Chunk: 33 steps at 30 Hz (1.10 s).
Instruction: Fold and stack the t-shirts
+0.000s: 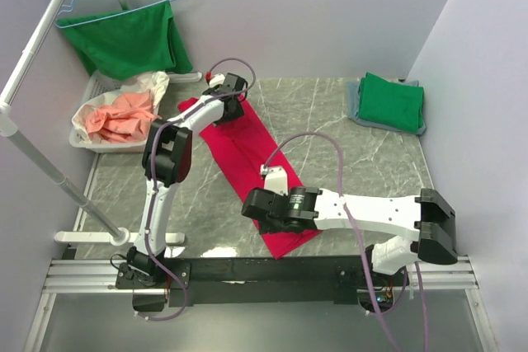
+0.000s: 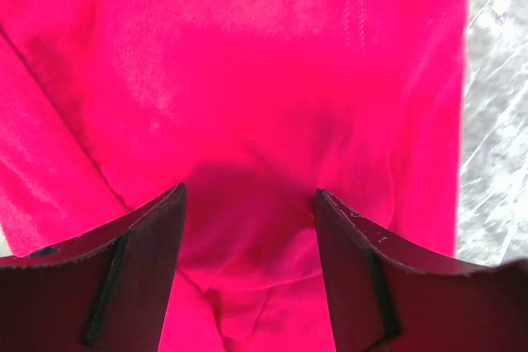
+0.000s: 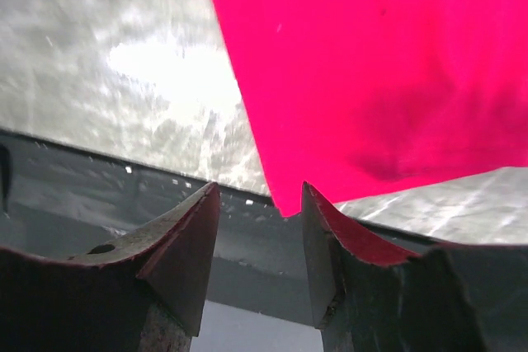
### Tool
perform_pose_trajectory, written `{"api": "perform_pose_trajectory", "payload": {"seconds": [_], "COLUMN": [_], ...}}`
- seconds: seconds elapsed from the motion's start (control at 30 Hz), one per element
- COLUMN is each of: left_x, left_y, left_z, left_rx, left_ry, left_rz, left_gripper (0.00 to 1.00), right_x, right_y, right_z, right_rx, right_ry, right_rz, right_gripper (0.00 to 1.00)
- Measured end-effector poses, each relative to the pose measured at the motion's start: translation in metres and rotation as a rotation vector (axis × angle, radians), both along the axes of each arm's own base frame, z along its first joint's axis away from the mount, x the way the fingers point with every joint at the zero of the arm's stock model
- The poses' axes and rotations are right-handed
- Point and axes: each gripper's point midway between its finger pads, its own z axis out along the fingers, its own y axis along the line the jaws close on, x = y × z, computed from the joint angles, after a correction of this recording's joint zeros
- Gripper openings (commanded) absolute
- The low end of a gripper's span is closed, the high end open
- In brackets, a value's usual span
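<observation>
The crimson-red t-shirt (image 1: 247, 154) lies as a long narrow folded strip across the marble table, running from far left to the near edge. My left gripper (image 1: 233, 88) is open at its far end, fingers straddling a small ridge of red cloth (image 2: 247, 228). My right gripper (image 1: 252, 205) is open at the near end, fingers just off the shirt's near corner (image 3: 285, 204) by the table edge. A folded green t-shirt (image 1: 392, 100) lies on a folded grey one (image 1: 356, 105) at the far right. Another green shirt (image 1: 132, 39) hangs on a hanger.
A white basket (image 1: 82, 139) of orange and white cloth stands at the far left. A white rack pole (image 1: 49, 171) slants along the left side. A black rail (image 1: 272, 271) runs along the table's near edge. Walls close the back and right.
</observation>
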Motion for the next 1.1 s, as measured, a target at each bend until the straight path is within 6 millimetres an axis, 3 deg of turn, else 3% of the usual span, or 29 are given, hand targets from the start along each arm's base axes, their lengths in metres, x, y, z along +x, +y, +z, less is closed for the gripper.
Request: {"api": "perform_pose_trajectory", "payload": {"seconds": [0.2,0.3,0.43,0.5,0.77,0.93,1.1], "left_x": [0.021,0.022,0.027,0.036,0.067,0.075,0.074], "left_y": [-0.011,-0.016,-0.029,-0.041,-0.107,-0.141,-0.157], "left_z": [0.0,-0.011,-0.01,-0.008,0.006,0.014,0.017], "left_rx": [0.029,0.043,0.014,-0.027,-0.26,-0.382,-0.435], "left_ry": [-0.015,-0.007,-0.02,-0.04,-0.163,-0.233,-0.278], "left_rz": [0.021,0.012,-0.027,-0.064,-0.284,-0.425,-0.507], "left_gripper": [0.7,0.71,0.75,0.81,0.88,0.89,0.9], "right_x": [0.015,0.02,0.03,0.036,0.057,0.066,0.07], "right_y": [-0.015,-0.025,-0.036,-0.042,-0.064,-0.076,-0.082], "right_z": [0.027,0.034,0.042,0.046,0.052,0.047,0.043], "right_rx": [-0.008,-0.014,-0.012,-0.012,-0.01,-0.031,-0.041], "right_ry": [-0.094,-0.123,-0.148,-0.159,-0.175,-0.17,-0.165], "right_rz": [-0.055,-0.08,-0.121,-0.146,-0.225,-0.254,-0.277], "right_gripper": [0.53,0.53,0.54,0.54,0.54,0.54,0.54]}}
